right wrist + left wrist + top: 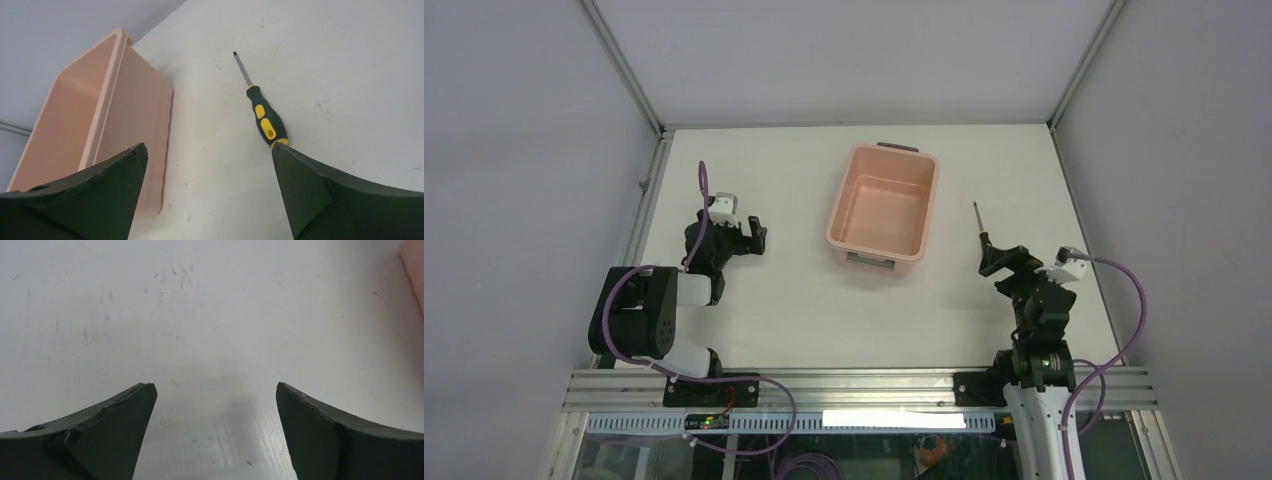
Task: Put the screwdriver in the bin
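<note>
The screwdriver (979, 222) lies flat on the white table right of the bin, shaft pointing away from me. In the right wrist view its black and yellow handle (266, 121) ends just beyond my right finger's tip. The salmon-pink bin (883, 203) stands empty at the table's middle; it also shows in the right wrist view (100, 115). My right gripper (1006, 262) is open and empty, just behind the handle end, with nothing between its fingers (207, 147). My left gripper (754, 236) is open and empty over bare table (215, 390), left of the bin.
Grey enclosure walls and aluminium frame posts (624, 65) surround the table. A sliver of the bin's edge (415, 270) shows at the far right of the left wrist view. The table's right edge (1079, 215) runs well away from the screwdriver.
</note>
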Motion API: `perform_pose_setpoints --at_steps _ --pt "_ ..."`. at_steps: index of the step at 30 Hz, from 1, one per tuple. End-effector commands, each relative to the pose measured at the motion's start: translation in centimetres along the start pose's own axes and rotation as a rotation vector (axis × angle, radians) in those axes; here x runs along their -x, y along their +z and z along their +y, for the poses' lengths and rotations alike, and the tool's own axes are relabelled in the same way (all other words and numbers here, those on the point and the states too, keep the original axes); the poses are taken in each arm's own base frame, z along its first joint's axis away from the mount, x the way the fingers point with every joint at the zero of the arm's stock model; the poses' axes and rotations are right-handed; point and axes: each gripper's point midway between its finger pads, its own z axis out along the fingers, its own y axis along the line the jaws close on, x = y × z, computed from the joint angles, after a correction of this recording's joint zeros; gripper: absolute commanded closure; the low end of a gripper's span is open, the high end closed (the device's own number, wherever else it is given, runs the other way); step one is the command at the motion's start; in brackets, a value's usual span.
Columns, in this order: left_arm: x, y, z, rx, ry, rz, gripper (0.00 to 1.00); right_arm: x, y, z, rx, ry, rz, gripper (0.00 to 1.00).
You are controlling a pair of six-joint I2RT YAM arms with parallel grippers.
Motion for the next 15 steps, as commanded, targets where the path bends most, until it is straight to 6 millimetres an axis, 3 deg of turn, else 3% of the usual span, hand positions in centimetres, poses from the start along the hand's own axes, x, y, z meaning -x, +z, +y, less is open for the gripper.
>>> perform_pose_setpoints --at_steps 1,5,11,13,15 --pt "2.4 0.4 0.0 0.004 0.024 -0.077 0.01 0.7 0.2 -0.3 -0.046 0.033 -0.005 0.01" --pt "2.4 0.4 0.0 0.004 0.024 -0.077 0.01 2.3 0.0 0.2 -0.073 0.094 -0.035 0.01" --pt "2.4 0.4 0.0 0.003 0.024 -0.078 0.01 7.1 -1.9 7.6 0.260 -0.058 -0.124 0.01" --pt "2.4 0.4 0.0 0.004 0.025 -0.078 0.01 9.9 -2.4 9.1 0.278 -0.092 -0.166 0.01" --pt "2.4 0.4 0.0 0.004 0.024 -0.078 0.01 11.6 -1.2 9.5 0.197 -0.156 -0.090 0.01"
